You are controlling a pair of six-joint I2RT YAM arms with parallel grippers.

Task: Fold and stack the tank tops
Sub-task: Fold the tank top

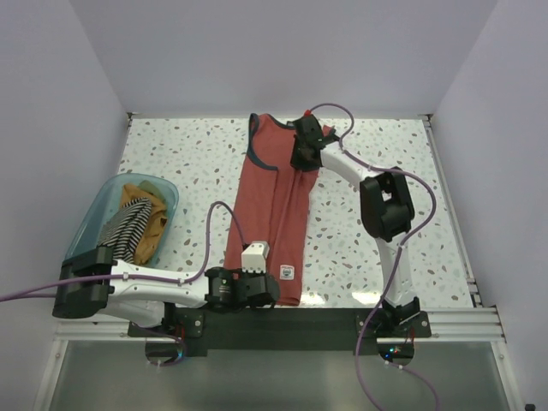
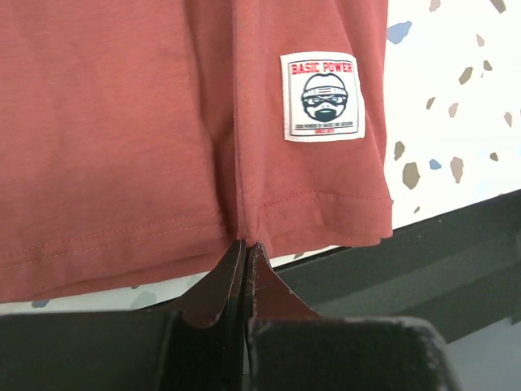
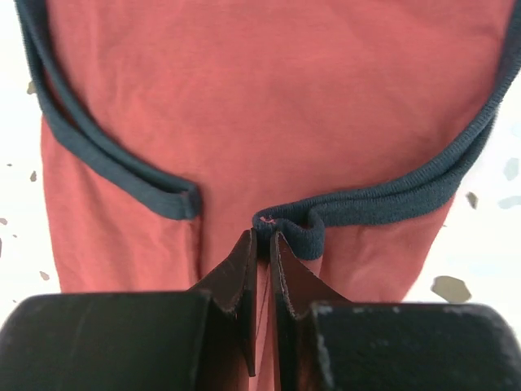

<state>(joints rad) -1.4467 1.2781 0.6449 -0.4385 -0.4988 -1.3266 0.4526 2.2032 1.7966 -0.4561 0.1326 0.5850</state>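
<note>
Left pincer [image 2: 246, 246] clamped on the near hem [image 2: 326, 220], right pincer [image 3: 262, 238] clamped on the far navy trim [image 3: 383, 199] of the rust-red tank top [image 1: 272, 201]. Its long axis runs near-to-far on the worktop [image 1: 385, 154], one arm per end.

Robot lab cell: plain white walls [image 1: 282, 51], speckled tabletop [image 1: 197, 163], cabled arms [image 1: 390, 205] on an aluminium rail [image 1: 462, 324]

**Half-hidden cloth**

The left gripper [image 1: 261, 288] covers the rust-red tank top's [image 1: 274, 201] hem by the table's near edge, and the right gripper [image 1: 301, 157] covers part of its far end. The left arm [image 1: 145, 285] hides the teal bin's [image 1: 90, 224] near end. The label's [image 2: 322, 97] smallest print is unreadable.
</note>
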